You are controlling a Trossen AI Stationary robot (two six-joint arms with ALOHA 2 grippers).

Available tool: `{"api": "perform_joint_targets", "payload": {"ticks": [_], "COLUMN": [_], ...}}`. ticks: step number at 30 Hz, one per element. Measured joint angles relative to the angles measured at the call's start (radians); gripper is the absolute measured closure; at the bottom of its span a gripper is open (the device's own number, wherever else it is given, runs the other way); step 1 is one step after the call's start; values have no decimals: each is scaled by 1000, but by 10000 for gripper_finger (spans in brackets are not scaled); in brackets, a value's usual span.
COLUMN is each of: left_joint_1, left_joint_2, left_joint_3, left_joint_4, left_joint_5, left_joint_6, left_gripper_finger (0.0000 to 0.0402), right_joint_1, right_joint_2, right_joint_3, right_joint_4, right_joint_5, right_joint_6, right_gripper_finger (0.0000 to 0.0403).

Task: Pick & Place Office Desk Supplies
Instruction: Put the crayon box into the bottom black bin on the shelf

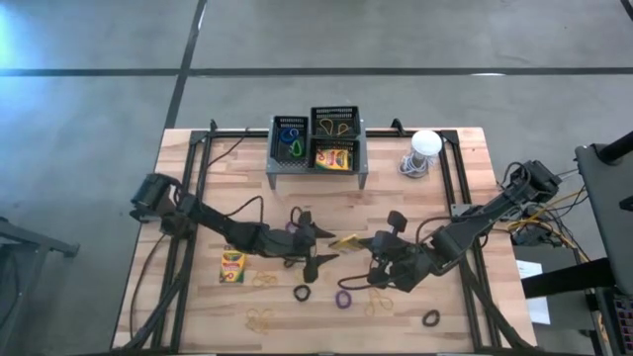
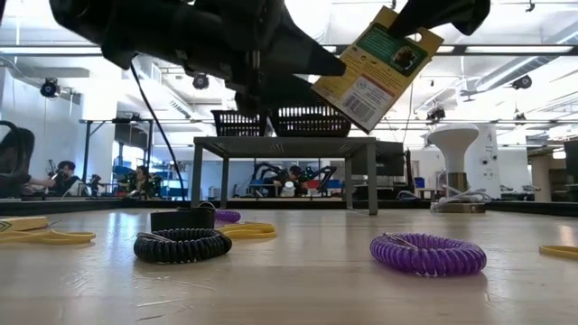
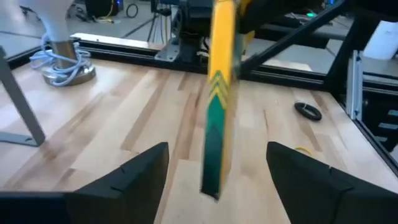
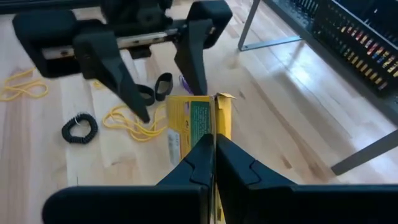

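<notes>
From above, a crayon box [image 1: 346, 240] is seen mid-bench between the released left tool [image 1: 321, 246] and the right tool [image 1: 370, 243]. In the right wrist view it is pinched by clenched fingers [image 4: 239, 168] (a handover, apparently); carriage to the rack [image 1: 316, 148] is called for.

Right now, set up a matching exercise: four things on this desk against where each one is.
Things:
1. crayon box with a green band
2. second crayon box
3. third crayon box
4. white-domed round object

Places:
A. flat on the table beside the left arm
B. inside a black basket of the mesh rack
C. pinched in the right gripper, off the table, between the open fingers of the left gripper
D. standing on the table right of the rack

Pairs: 1-C, 2-A, 3-B, 4-D
</notes>
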Motion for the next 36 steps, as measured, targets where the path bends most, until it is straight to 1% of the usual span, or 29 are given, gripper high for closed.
{"api": "perform_joint_targets", "payload": {"ticks": [3, 7, 13, 17, 20, 21, 23, 24, 26, 29, 32, 36], "left_joint_1": [0, 0, -3, -8, -8, -8, -10, -14, -28, -66, -108, -146], "left_joint_2": [0, 0, 0, 0, 0, 0, 0, 0, 0, 0, 0, -2], "left_joint_3": [16, 16, 16, 21, 22, 22, 22, 22, 22, 22, 22, 22], "left_joint_4": [-19, -16, -33, -29, -36, -39, -39, -40, -48, -59, -69, -70], "left_joint_5": [0, 0, 8, 27, 34, 34, 28, 11, -55, -211, -340, -423], "left_joint_6": [2, 7, 22, 58, 72, 85, 118, 143, 221, 390, 551, 695], "left_gripper_finger": [137, 177, 261, 324, 367, 374, 374, 374, 374, 364, 355, 358], "right_joint_1": [0, 0, 0, 0, 0, 0, -1, 0, 0, 13, 42, 69], "right_joint_2": [0, 0, 0, 0, -5, -10, -25, -34, -53, -67, -67, -49], "right_joint_3": [5, 5, 5, 5, 5, 4, 4, 4, 4, 4, -11, -81], "right_joint_4": [6, 78, 160, 159, 157, 157, 151, 140, 115, 58, 31, 83], "right_joint_5": [0, 0, 0, -5, -35, -56, -95, -114, -165, -234, -247, -249], "right_joint_6": [-8, -68, -166, -171, -172, -171, -152, -130, -59, 39, 136, 285], "right_gripper_finger": [394, 394, 394, 394, 394, 392, 384, 377, 360, 327, 293, 253]}}
